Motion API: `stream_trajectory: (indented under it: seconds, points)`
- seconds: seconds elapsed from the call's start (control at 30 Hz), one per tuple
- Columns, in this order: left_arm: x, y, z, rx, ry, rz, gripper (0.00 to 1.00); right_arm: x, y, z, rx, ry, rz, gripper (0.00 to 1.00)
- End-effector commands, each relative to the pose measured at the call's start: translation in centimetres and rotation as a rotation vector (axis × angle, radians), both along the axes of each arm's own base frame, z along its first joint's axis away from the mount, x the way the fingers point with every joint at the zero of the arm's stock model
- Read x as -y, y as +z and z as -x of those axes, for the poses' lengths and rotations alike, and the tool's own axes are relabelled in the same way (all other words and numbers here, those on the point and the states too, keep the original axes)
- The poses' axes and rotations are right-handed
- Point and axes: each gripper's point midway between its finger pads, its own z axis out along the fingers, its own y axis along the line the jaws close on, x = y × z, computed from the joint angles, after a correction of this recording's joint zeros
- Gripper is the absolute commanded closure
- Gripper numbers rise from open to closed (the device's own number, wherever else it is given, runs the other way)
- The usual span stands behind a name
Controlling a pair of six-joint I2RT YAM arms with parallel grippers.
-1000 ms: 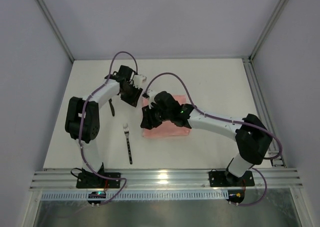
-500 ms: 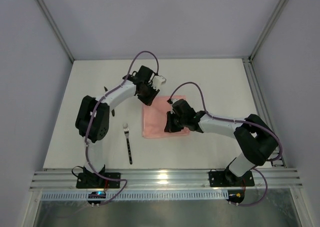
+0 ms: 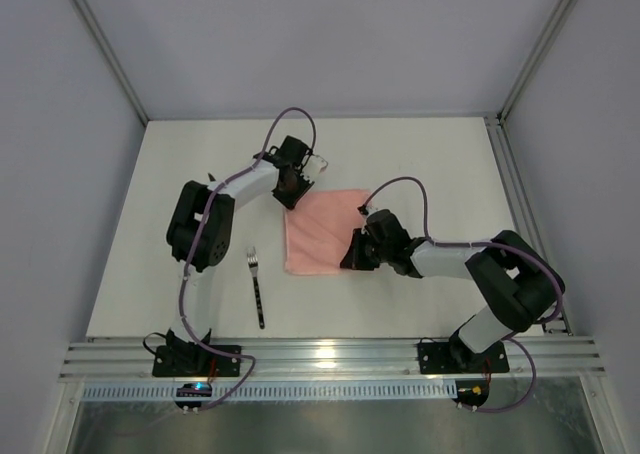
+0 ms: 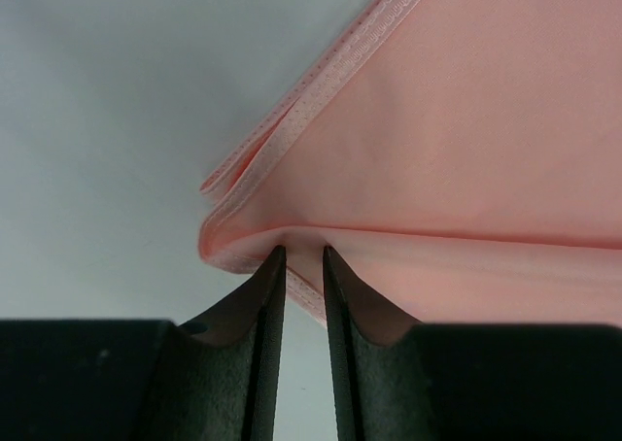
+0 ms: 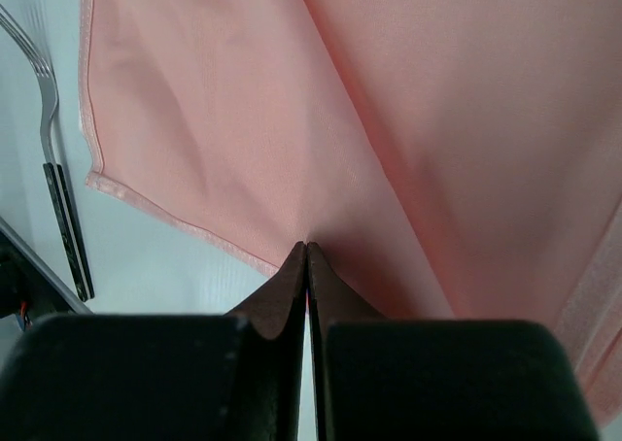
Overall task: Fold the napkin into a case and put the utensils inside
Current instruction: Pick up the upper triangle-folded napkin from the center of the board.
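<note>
Top view, left to right: fork (image 3: 257,286) on the desk (image 3: 430,164), long axis up–down, left of the napkin (image 3: 318,236) and nearer the left arm; left claw (image 3: 291,192) narrowed onto its upper-left corner; right claw (image 3: 354,256) pinched tight on the lower-right edge — grips diagonally opposed across the cloth
</note>
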Motion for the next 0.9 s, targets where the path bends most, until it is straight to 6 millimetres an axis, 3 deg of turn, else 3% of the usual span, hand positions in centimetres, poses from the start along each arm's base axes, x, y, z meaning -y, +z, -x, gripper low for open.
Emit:
stream_trajectory:
  seconds: [0.0, 0.17, 0.3, 0.33, 0.4, 0.43, 0.47, 0.57, 0.6, 0.67, 0.73, 0.83, 0.87]
  points:
    - [-0.5, 0.2, -1.8, 0.057, 0.007, -0.028, 0.76, 1.8, -2.1, 1.3, -0.043, -0.035, 0.056, 0.96]
    - [0.2, 1.9, -1.6, 0.064, -0.008, 0.024, 0.75, 0.6, -0.2, 0.6, -0.018, -0.009, 0.012, 0.96]
    - [2.4, 6.3, 0.2, 0.082, -0.116, 0.146, 0.65, -0.1, 1.0, -0.2, 0.003, -0.003, -0.009, 0.96]
    - [3.2, 9.1, 1.1, 0.112, -0.168, 0.206, 0.63, -0.2, 1.2, -0.2, 0.004, -0.004, -0.011, 0.96]
    - [3.9, 10.2, 3.8, 0.092, -0.260, 0.243, 0.57, -0.2, 1.5, -0.4, 0.004, -0.011, -0.015, 0.96]
    - [4.3, 12.5, 5.0, 0.125, -0.345, 0.278, 0.54, -0.2, 1.5, -0.4, 0.001, -0.015, -0.015, 0.96]
    - [4.3, 13.0, 6.1, 0.121, -0.386, 0.281, 0.52, -0.3, 1.5, -0.4, -0.001, -0.013, -0.017, 0.96]
    - [3.2, 12.4, 10.2, 0.083, -0.526, 0.207, 0.46, -0.7, 1.4, -0.6, -0.007, -0.011, -0.029, 0.96]
    - [2.9, 10.6, 12.3, 0.037, -0.575, 0.163, 0.45, -0.8, 1.5, -0.6, -0.009, -0.011, -0.036, 0.96]
    - [1.8, 9.3, 13.9, 0.041, -0.648, 0.075, 0.44, -1.0, 1.3, -0.6, -0.015, -0.008, -0.041, 0.96]
    - [1.6, 6.7, 17.0, -0.011, -0.734, 0.021, 0.43, -1.2, 1.5, -0.7, -0.017, -0.011, -0.054, 0.96]
    - [1.7, 4.8, 19.9, -0.022, -0.840, -0.033, 0.43, -1.3, 1.7, -0.8, -0.017, -0.021, -0.068, 0.96]
    - [2.2, 4.6, 19.5, 0.026, -0.859, -0.045, 0.42, -1.4, 1.8, -0.8, -0.016, -0.021, -0.072, 0.96]
